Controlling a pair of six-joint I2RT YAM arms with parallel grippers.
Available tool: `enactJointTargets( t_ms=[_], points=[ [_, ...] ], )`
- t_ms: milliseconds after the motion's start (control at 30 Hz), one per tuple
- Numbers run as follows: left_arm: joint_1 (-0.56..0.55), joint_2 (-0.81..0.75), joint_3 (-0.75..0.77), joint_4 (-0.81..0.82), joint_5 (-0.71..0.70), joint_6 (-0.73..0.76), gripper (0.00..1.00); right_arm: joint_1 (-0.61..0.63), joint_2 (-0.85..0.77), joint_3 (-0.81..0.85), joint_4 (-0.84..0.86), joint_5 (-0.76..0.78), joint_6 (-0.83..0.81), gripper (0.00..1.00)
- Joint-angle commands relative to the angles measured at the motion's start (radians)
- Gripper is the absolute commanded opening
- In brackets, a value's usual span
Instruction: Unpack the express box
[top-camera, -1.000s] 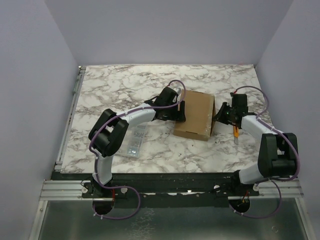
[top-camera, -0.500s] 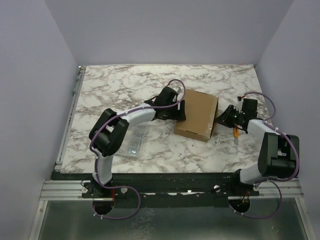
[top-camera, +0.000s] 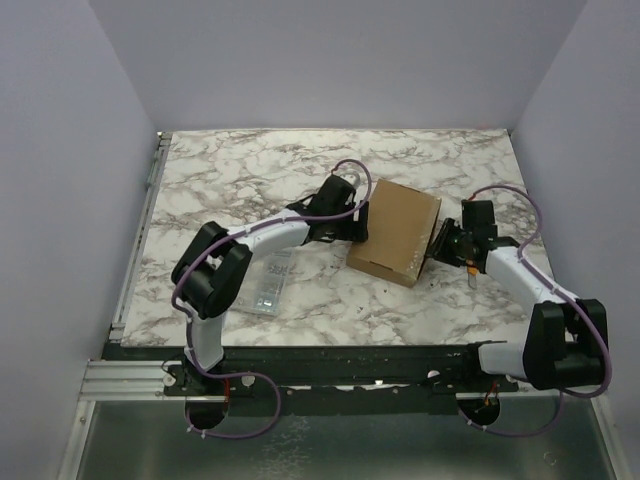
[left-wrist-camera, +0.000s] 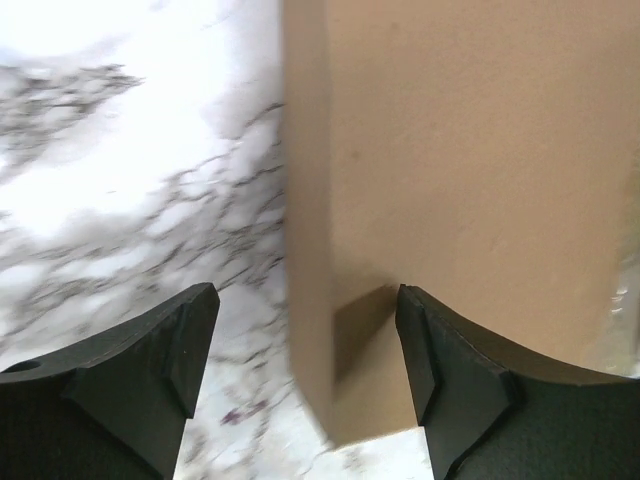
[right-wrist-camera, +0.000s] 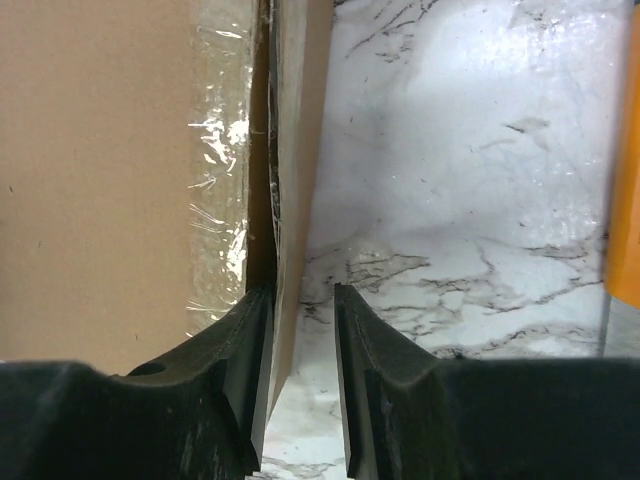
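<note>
Because the express box (top-camera: 395, 232), lying right of centre on the table (top-camera: 250, 170), is merely straddled at its left edge by the wide-spread left gripper (left-wrist-camera: 305, 310), and its flap (right-wrist-camera: 290, 150) seems unclamped within the partly open right gripper (right-wrist-camera: 300, 300), the flap could be lost or the box dragged.

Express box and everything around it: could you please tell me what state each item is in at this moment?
express box: closed, clear tape on top, side flap slightly ajar.
left gripper: open, fingers astride the box's edge.
right gripper: narrowly open around the side flap, not clamped.
clear organizer case: lying flat, apart from the box; lid too small to judge.
orange tool: lying on the table, not held.
</note>
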Motion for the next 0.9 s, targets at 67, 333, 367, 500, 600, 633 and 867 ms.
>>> enactJointTargets(
  t_ms=[67,333,367,500,600,633,867],
  points=[
    [-0.193,-0.375,-0.275,0.175,-0.365,0.441,0.83,0.005,0.048,0.076,-0.095,0.052,-0.043,0.34],
    [-0.457,-0.452,-0.513,0.578,-0.326,0.713,0.92,0.012,0.13,0.159,-0.12,0.006,-0.112,0.38],
    [-0.483,-0.422,-0.517,0.624,-0.351,0.748,0.92,0.011,0.136,0.162,-0.128,-0.001,-0.113,0.39],
    [-0.508,-0.286,-0.514,0.802,-0.41,0.796,0.92,0.018,0.122,0.16,-0.142,-0.036,-0.105,0.45],
    [-0.508,-0.216,-0.512,0.891,-0.407,0.809,0.93,0.027,0.082,0.151,-0.156,-0.032,-0.08,0.5],
    [-0.509,-0.193,-0.507,0.908,-0.41,0.809,0.93,0.029,0.071,0.148,-0.158,-0.033,-0.071,0.51],
    [-0.508,-0.051,-0.433,0.95,-0.506,0.792,0.93,0.086,0.061,0.133,-0.187,0.003,-0.015,0.5]
  ],
)
